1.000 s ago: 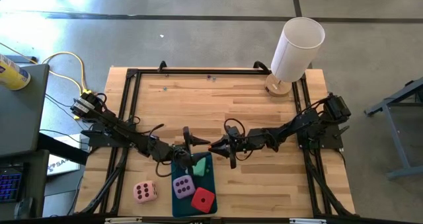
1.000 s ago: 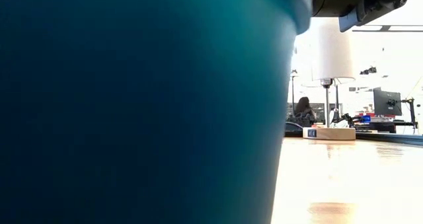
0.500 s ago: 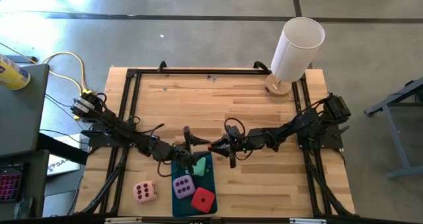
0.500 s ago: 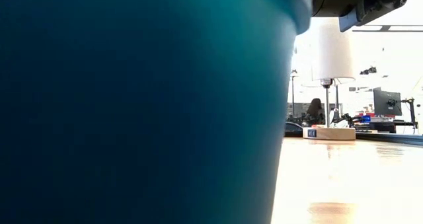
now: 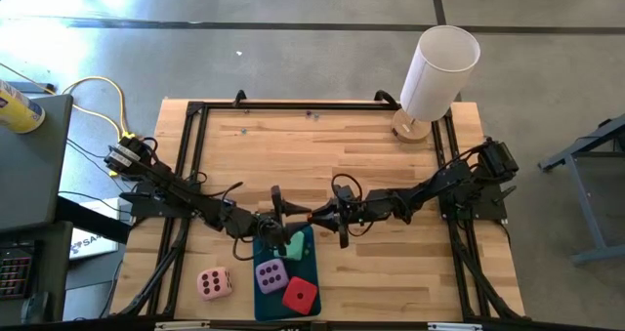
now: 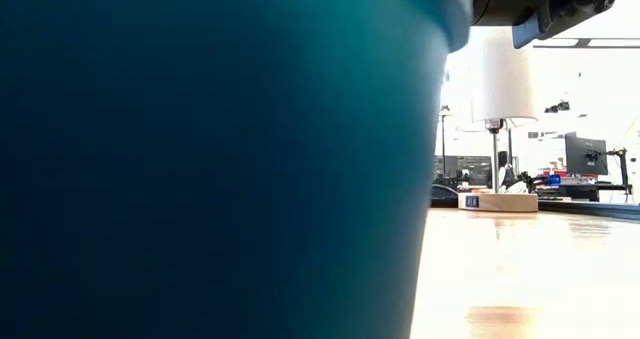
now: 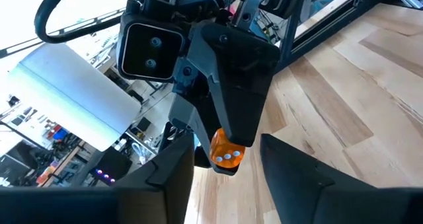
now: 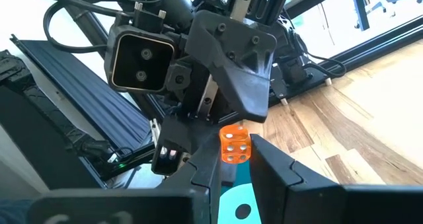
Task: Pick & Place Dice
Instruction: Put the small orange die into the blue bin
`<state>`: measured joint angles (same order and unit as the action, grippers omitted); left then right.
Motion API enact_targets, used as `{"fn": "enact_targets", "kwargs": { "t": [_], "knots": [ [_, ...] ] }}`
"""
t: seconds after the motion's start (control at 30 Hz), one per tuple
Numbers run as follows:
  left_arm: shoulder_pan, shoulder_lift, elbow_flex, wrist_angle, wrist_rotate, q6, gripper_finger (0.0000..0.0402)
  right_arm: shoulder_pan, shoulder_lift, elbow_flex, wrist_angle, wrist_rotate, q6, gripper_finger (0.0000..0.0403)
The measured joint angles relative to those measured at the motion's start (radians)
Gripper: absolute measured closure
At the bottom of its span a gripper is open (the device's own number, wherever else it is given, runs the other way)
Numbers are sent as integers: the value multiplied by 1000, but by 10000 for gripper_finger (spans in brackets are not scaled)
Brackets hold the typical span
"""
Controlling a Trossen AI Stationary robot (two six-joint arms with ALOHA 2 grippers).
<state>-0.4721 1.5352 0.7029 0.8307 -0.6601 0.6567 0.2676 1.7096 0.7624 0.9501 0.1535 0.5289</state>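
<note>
On your tray [image 5: 311,263] at the counter's near edge lie the green die [image 5: 295,245], purple die [image 5: 270,273] and red die [image 5: 300,294]; the pink die [image 5: 214,283] remains on the counter beside it, the right gripper [image 5: 316,217] is clamped on an orange die [image 7: 227,151], and the left gripper [image 5: 286,220] stands with fingers apart.

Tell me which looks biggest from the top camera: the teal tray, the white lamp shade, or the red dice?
1. White lamp shade, though it stands taller, nearer the camera.
2. Teal tray, partly covered.
3. Red dice.
</note>
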Motion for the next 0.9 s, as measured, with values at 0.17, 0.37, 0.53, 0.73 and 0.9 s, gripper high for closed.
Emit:
{"fn": "enact_targets", "kwargs": {
  "t": [0.17, 0.37, 0.53, 0.73, 0.9],
  "knots": [
    [0, 0, 0, 0, 0, -2, 268, 0, 0, 0, -1, -6, 2, 348],
    [0, 0, 0, 0, 1, -2, 292, 0, 0, 0, -2, -6, 2, 348],
    [0, 0, 0, -1, 1, -2, 303, 0, 0, 1, -3, -7, 2, 348],
    [0, 0, 0, -3, 0, -18, 313, 0, 0, 1, -10, 1, 4, 348],
    [0, 0, 0, -3, -1, -68, 323, -2, -1, 1, -11, 3, 5, 348]
  ]
}}
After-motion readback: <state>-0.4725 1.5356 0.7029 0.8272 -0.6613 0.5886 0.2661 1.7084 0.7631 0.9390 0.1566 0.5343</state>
